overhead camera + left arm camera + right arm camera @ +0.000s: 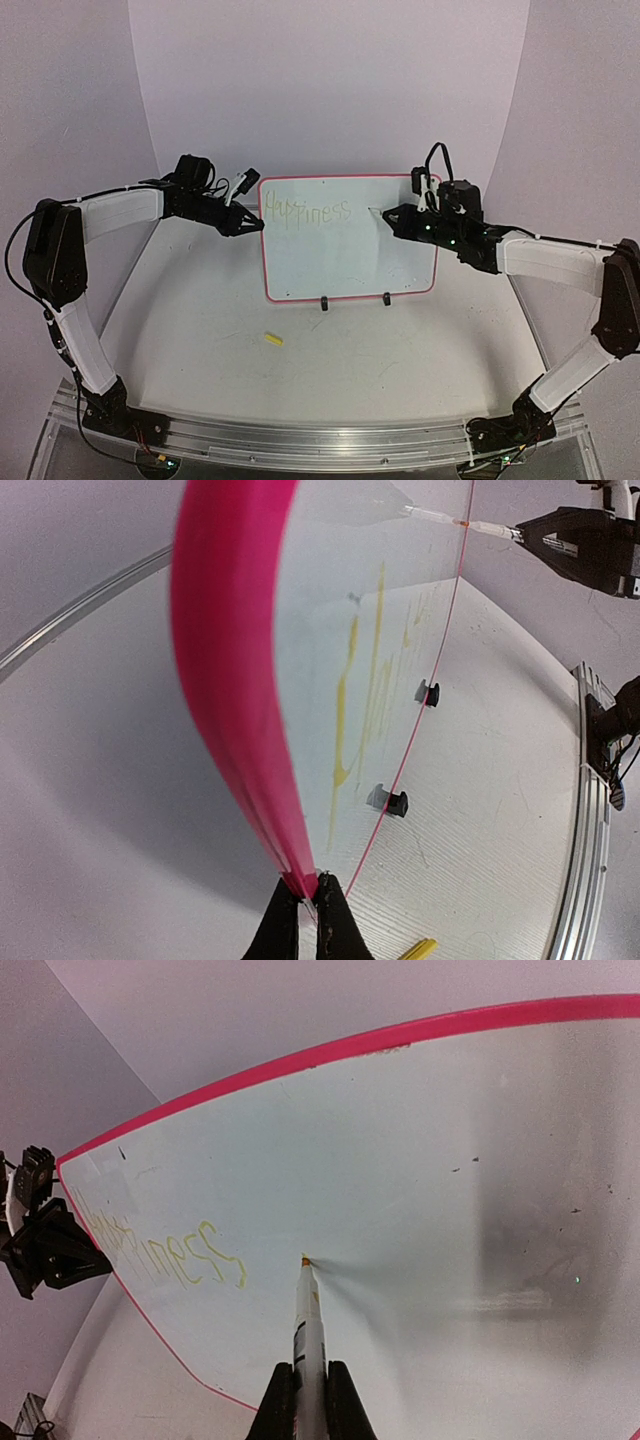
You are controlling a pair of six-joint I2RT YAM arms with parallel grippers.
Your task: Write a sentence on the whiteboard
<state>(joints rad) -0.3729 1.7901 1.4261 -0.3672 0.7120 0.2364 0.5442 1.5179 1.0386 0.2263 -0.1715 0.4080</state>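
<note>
9 o'clock edge of whiteboard point(350, 262) clamped by left gripper point(310, 892); right gripper point(310, 1382) pinches marker point(308, 1310), tip on board. Risk: excess pressure tilts board, skewing sentence point(305, 211).

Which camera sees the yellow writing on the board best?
The top external view: the faint yellow handwritten word faces it, whole. The right wrist view shows it slanted; the left wrist view sees stretched streaks.

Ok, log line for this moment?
left gripper: shut on whiteboard edge | right gripper: shut on marker, tip at board | sentence: Happiness
</note>
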